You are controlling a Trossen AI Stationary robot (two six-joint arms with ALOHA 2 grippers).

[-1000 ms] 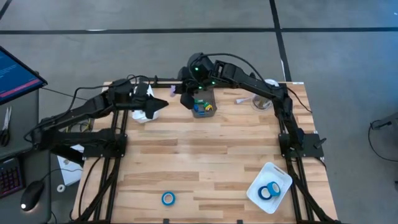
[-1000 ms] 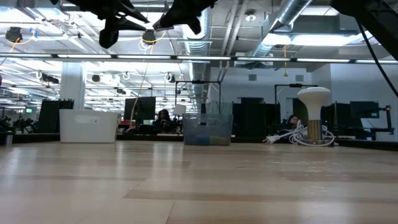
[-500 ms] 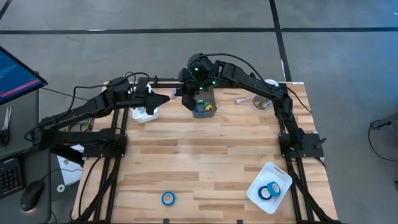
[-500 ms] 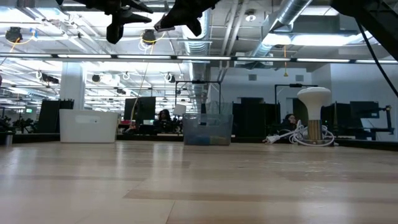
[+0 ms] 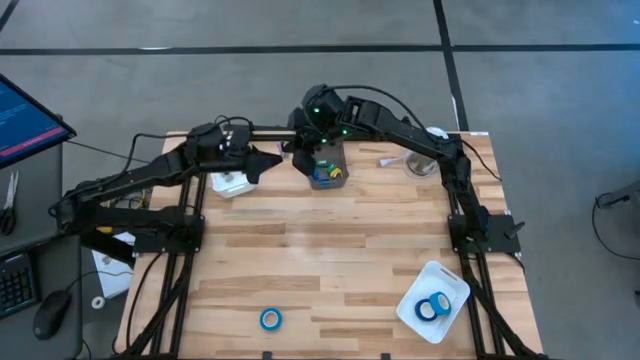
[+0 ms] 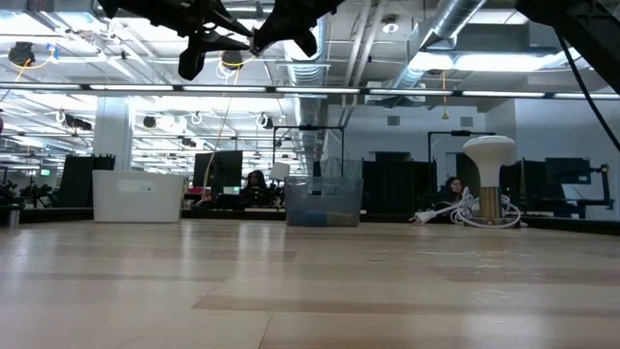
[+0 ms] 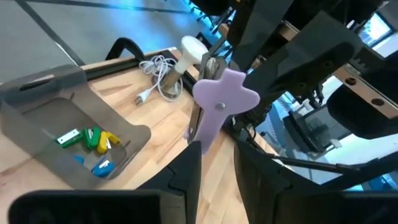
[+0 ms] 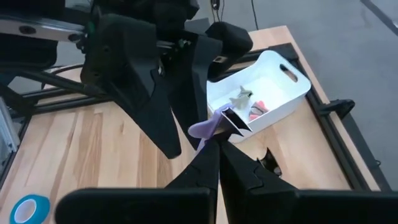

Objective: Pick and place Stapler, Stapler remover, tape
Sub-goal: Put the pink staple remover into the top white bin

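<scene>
**Table layout as I see it**

Table: clear bin at the far edge's middle; white bin toward the far left corner; tray at the near right corner holds two tape rolls; a third roll lies by the near edge.

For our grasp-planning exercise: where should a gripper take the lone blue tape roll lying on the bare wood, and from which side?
From straight above. The tape roll lies flat on the table, core hole facing up, so probably one finger goes inside the hole, one outside, pinching the ring wall; its sides sit too low.
</scene>
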